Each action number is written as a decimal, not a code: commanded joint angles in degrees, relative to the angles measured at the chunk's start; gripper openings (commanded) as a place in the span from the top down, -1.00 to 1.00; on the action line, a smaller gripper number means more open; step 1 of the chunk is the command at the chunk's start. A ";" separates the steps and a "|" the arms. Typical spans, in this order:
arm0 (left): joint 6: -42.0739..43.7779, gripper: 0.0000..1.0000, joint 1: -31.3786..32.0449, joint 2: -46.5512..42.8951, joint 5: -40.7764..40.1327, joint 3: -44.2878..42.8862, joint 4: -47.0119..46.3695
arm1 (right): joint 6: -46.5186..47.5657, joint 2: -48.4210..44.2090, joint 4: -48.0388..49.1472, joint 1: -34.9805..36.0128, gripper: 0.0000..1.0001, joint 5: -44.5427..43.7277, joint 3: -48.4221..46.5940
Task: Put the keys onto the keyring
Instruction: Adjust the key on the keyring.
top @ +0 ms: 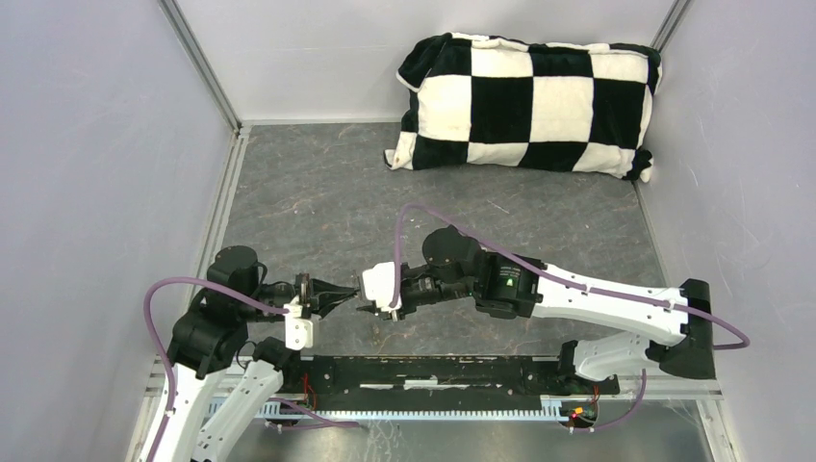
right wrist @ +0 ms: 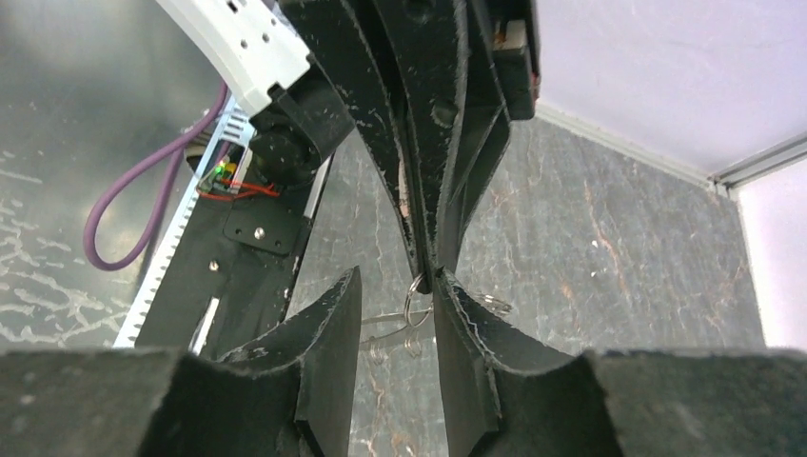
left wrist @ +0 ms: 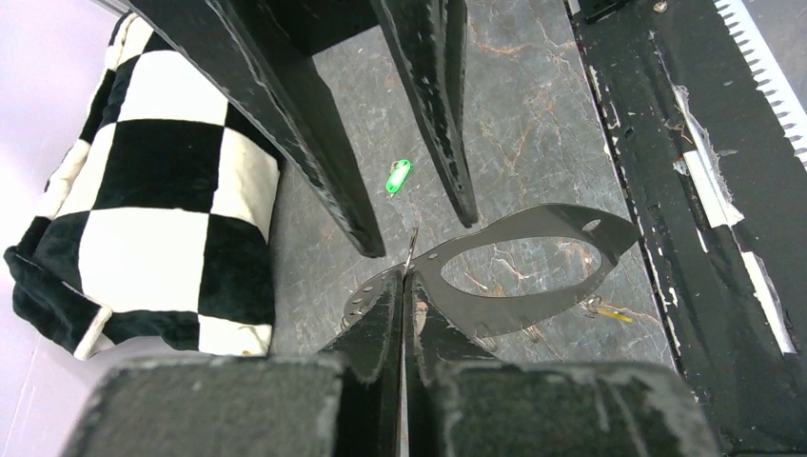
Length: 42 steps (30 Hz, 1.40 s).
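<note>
Lilac walls (top: 96,144); grey marbled table (top: 318,192); checkered pillow (top: 529,101).

a thin silvery wire keyring (left wrist: 412,248) is pinched upright at the tip of the left gripper (left wrist: 406,273). the green-headed key (left wrist: 398,176) and the yellow-headed key (left wrist: 609,312) are laid flat, well apart, on the surface (left wrist: 533,114).

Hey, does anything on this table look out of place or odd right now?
The black-and-white checkered pillow at the far end looks out of place for key work. The green-headed key lies loose on the grey table, apart from the thin wire keyring.
</note>
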State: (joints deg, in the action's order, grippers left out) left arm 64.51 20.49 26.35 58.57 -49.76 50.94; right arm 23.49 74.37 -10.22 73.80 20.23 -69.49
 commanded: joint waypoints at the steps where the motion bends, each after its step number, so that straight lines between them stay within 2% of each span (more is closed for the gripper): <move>1: -0.38 0.96 0.03 0.09 0.47 -2.11 -0.78 | 1.30 1.47 -2.91 0.97 0.23 -2.82 -4.31; 4: -0.76 0.96 0.03 -0.02 0.29 -2.18 -0.75 | 1.17 2.01 -3.42 1.29 0.30 -4.69 -4.84; 9: -1.53 0.96 0.00 -0.33 0.69 -2.27 -0.76 | 0.27 2.35 -2.66 1.39 0.56 -6.92 -4.96; 14: -2.73 0.96 0.02 -0.70 1.14 -2.04 -0.66 | -0.03 2.37 -2.38 1.43 0.98 -6.86 -5.13; 16: -2.12 0.95 0.06 -0.49 1.49 -2.14 0.49 | -0.44 2.13 -1.94 1.44 0.99 -7.27 -4.79; 20: -6.71 0.47 0.07 0.01 2.36 -2.56 1.01 | -2.04 -0.30 2.99 1.48 0.99 -7.06 -0.85; 23: -10.59 0.26 0.07 -0.14 2.62 -2.35 1.06 | -4.01 -4.02 10.54 1.32 0.99 -4.97 4.64; 25: -12.40 0.23 0.07 -0.47 2.81 -2.05 1.04 | -6.05 -5.83 16.23 1.30 0.99 -3.45 7.98; 34: -23.47 0.24 0.04 -2.85 4.36 -0.88 -3.86 | -12.50 -7.52 27.27 1.21 0.99 0.10 13.52; 42: -31.22 0.35 0.05 -4.64 4.90 -0.38 -9.60 | -14.59 -7.14 31.66 1.21 0.99 0.03 14.90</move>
State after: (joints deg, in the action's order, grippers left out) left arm 39.94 20.49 22.13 61.67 -50.19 45.50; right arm 10.76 68.40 14.15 74.96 19.59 -54.48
